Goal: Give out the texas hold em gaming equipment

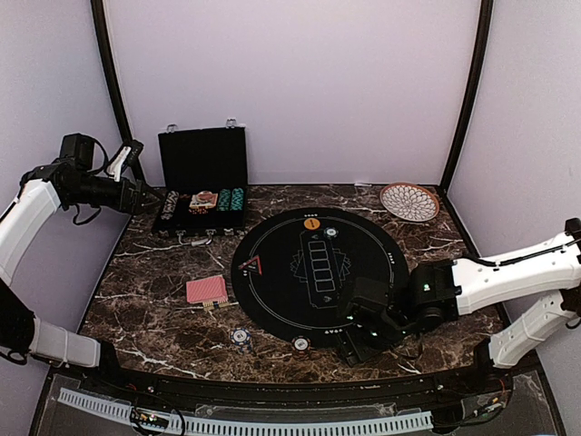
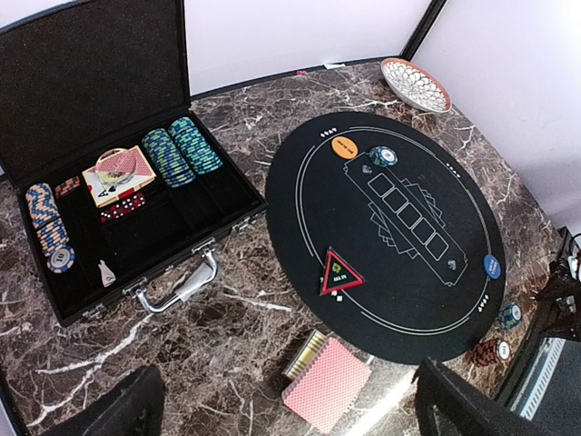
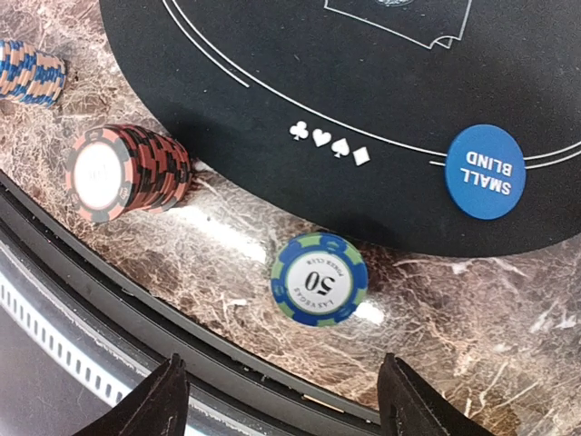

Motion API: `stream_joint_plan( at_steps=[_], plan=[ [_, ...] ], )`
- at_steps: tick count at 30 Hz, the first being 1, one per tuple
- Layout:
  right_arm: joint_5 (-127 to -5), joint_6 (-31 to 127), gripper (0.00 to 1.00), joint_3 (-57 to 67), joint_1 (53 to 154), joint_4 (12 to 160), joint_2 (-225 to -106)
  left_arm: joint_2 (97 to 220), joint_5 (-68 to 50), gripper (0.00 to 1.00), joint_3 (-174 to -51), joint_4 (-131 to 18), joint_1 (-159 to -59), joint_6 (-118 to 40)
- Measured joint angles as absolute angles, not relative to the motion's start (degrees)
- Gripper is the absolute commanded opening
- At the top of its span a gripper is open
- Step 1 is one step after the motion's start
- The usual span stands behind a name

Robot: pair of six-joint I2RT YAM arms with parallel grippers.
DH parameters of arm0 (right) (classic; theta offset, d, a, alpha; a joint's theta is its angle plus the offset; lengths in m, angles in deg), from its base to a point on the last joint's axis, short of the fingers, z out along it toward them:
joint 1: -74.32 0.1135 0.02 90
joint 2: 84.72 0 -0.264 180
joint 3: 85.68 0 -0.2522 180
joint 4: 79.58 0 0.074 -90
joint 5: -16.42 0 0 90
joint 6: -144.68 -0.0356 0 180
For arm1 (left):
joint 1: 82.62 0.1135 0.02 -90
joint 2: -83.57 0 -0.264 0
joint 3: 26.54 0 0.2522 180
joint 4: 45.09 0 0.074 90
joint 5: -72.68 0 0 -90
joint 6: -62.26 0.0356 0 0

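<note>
The right claw (image 3: 281, 359) stands partly open over the near edge of the tabletop (image 3: 508, 327) and holds nothing. Just ahead of it, in line with the gap between its fingers, a stack of blue-and-green poker chips stands on the marble, touching neither finger. Further ahead, to the left in its wrist view, sits a red-and-black chip stack (image 3: 123, 173). Ahead to the right, the blue marker disc (image 3: 486, 172) rests on the black mat (image 3: 272, 54).

The step in hand looks like setting chips out at this near seat. A pickup would call for a straight descent and a careful close on a stack of chips.

The left claw (image 2: 287, 366) hangs wide open and empty, high up. The chip case (image 2: 91, 82) is ahead to its left and the red-backed cards (image 2: 327, 395) are just below.
</note>
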State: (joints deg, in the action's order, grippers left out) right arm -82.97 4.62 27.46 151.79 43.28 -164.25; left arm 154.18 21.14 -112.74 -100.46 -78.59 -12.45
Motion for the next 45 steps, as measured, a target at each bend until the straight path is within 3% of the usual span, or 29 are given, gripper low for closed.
stream_joint_plan(
  at_steps=[12,30,38,45],
  plan=[
    [-83.47,6.69,0.72,26.87,151.82,44.90,-173.78,154.42,22.58,0.99,-112.74,-100.81,-78.61,-12.61],
    [-83.45,10.52,0.64,26.30,146.92,47.22,-174.68,154.03,22.73,0.99,-112.74,-100.91,-78.59,-12.76],
    [-82.07,12.05,0.57,26.04,146.33,48.13,-176.88,154.03,22.67,0.99,-112.74,-101.00,-78.59,-12.50],
    [-81.48,12.38,0.43,26.04,145.98,48.44,-176.93,154.03,22.62,0.99,-112.74,-101.05,-78.59,-12.21]
  ],
)
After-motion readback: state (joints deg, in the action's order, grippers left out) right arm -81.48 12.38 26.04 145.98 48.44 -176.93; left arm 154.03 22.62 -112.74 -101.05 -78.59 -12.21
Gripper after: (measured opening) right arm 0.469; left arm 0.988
